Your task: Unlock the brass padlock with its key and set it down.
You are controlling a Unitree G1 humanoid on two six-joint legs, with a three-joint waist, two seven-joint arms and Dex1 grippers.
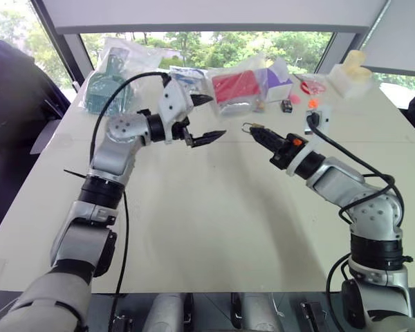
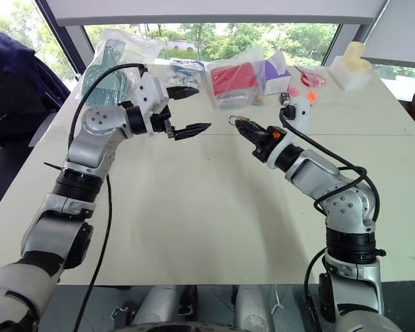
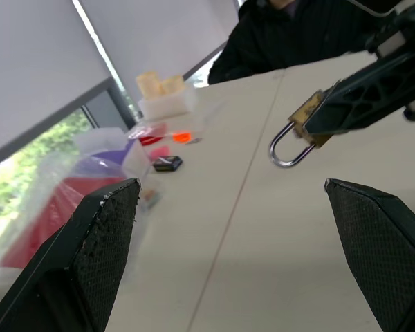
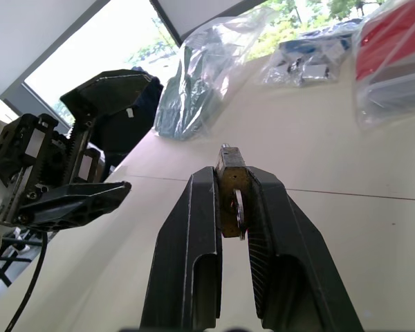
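The right end effector (image 4: 232, 207) pinches the small dull-gold brass padlock (image 4: 229, 194) above the pale counter (image 1: 214, 228) — the left end effector (image 1: 202, 119), spread wide, hangs just beside. Next, probably a handover to the left.

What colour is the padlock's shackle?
Silvery, on the dull-gold brass padlock held in the right gripper; left wrist view shows it best.

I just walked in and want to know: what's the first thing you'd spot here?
The two robot arms facing each other over the white table. The right gripper pinches a tiny brass padlock, its silver loop sticking out. The left gripper hangs close by with its jaws wide open, and shiny plastic bags lie along the far edge by the window.
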